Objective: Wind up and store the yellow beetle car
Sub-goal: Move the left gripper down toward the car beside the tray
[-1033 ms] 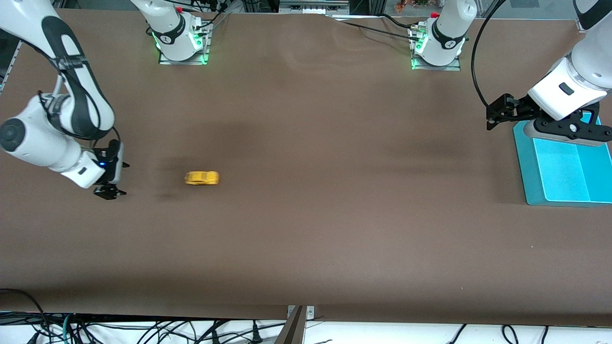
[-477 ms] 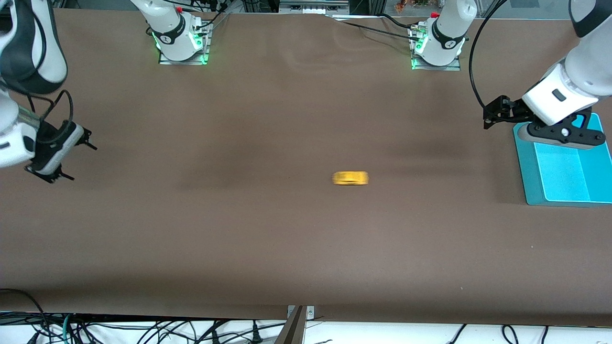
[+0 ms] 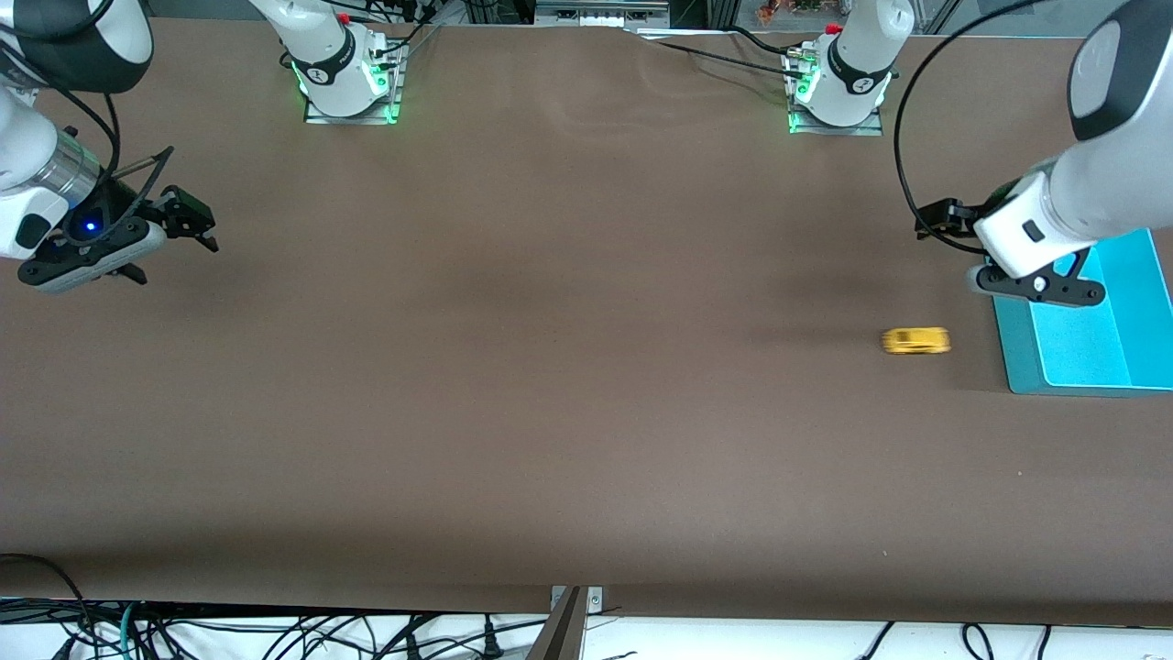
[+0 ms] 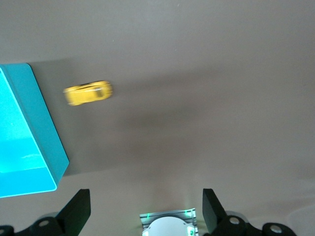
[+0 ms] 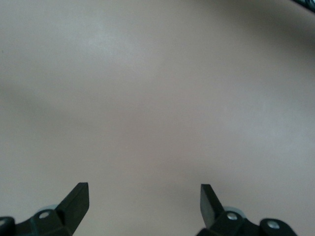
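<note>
Yellow beetle car (image 4: 88,93) on brown tabletop (image 4: 206,98), near teal bin (image 4: 47,147), apart from it. Left claw (image 4: 145,209) fingers (image 4: 76,209) spread wide, empty.

Front cam: high, faces both bases, covers whole desk (image 3: 586,440). Wrist cams look down at desk; left's shares teal bin (image 4: 29,147) edge, right's probably bare desk.

Brown table (image 3: 586,412), turquoise open bin (image 3: 1109,367) at the left arm's end, cables (image 3: 275,632) below the table's near edge
</note>
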Available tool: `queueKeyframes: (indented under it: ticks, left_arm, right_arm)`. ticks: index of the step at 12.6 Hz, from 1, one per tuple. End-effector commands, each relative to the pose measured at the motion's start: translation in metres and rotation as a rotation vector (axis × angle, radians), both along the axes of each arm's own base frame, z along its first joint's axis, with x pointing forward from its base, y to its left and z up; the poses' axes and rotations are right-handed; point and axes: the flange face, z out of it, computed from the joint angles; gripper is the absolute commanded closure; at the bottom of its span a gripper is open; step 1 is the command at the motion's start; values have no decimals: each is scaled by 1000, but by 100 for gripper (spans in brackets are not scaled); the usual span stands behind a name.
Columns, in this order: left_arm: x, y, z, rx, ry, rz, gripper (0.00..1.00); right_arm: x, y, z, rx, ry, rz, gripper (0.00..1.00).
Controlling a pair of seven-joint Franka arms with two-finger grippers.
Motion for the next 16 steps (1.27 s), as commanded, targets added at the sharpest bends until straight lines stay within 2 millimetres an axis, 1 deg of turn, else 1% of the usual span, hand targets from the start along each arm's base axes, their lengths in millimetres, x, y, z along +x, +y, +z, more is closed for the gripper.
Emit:
queueKeyframes:
  ticks: [1,2,3,4,5,6,7,8,9,11,12,13,14,15,16]
  left_arm:
    - [14,52,-49,-68,-7,-120,0]
    - [18,79,-67,-104,-29,-204,0]
    - [20,91,-82,-130,-49,-289,0]
    - [21,93,-95,-144,-50,-335,0]
    - [21,101,-109,-148,-43,-350,0]
    - [21,113,-129,-148,-34,-415,0]
    - [23,125,-160,-173,-23,-511,0]
    - [25,141,-174,-186,-37,-574,0]
    - [28,142,-185,-201,-30,-650,0]
    - [32,151,-196,-175,-24,-782,0]
    - [28,158,-208,-187,-38,-843,0]
    - [18,173,-222,-179,-78,-878,0]
    - [11,176,-238,-179,-104,-945,0]
    - [9,176,-246,-183,-121,-1061,0]
    - [1,187,-255,-205,-115,-1153,0]
  right_arm:
    - [3,7,20,13,17,-161,0]
    - [3,10,22,15,24,-212,0]
    - [4,10,25,15,21,-229,0]
    - [6,10,27,18,18,-232,0]
    - [6,8,28,18,21,-235,0]
    - [5,8,28,17,26,-236,0]
    - [6,6,26,16,30,-239,0]
    - [6,6,26,17,30,-239,0]
    - [6,6,26,17,33,-250,0]
    - [2,10,29,14,64,-326,0]
    - [0,12,34,26,77,-327,0]
    - [-2,14,38,57,98,-332,0]
    - [-3,12,41,68,103,-334,0]
    - [-3,9,40,68,109,-339,0]
    - [-2,-2,38,69,113,-358,0]
